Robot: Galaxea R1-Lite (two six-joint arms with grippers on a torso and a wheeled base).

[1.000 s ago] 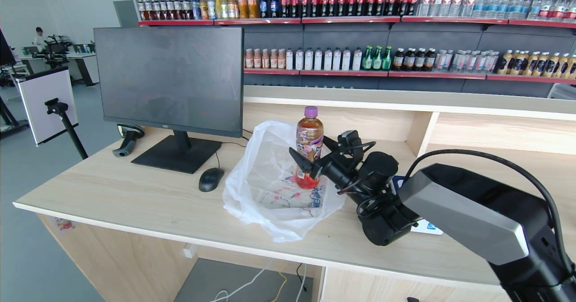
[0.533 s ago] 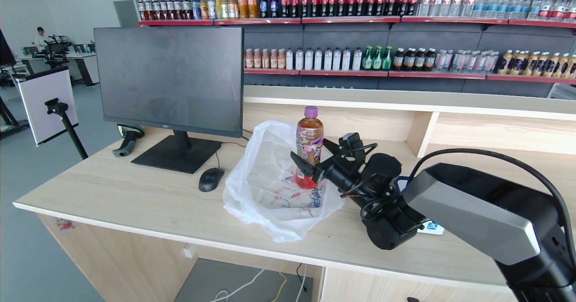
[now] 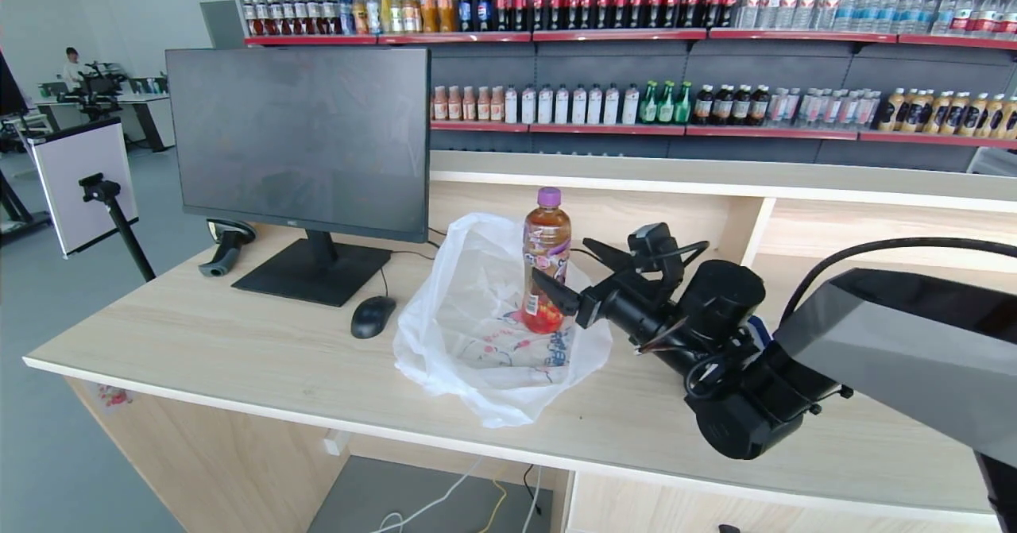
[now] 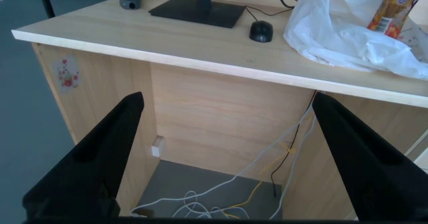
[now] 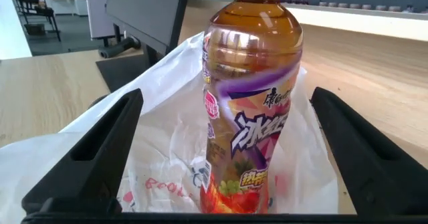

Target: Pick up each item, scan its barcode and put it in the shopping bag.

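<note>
While the bottle [image 3: 547,235] stands in the shopping bag [image 3: 469,342], the right arm [image 3: 719,334] points at it, claw [image 3: 561,259] spread wide, empty.

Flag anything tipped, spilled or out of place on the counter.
Nothing stands out. The bottle stands upright, capped, in the shopping bag; no spill on the counter. The right gripper is open, close by the bottle.

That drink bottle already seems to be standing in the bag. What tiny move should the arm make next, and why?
Probably draw the right tool straight back. The purple-capped amber drink bottle stands upright inside the white plastic shopping bag, and the tool is open, gripping nothing, so its work there looks finished.
</note>
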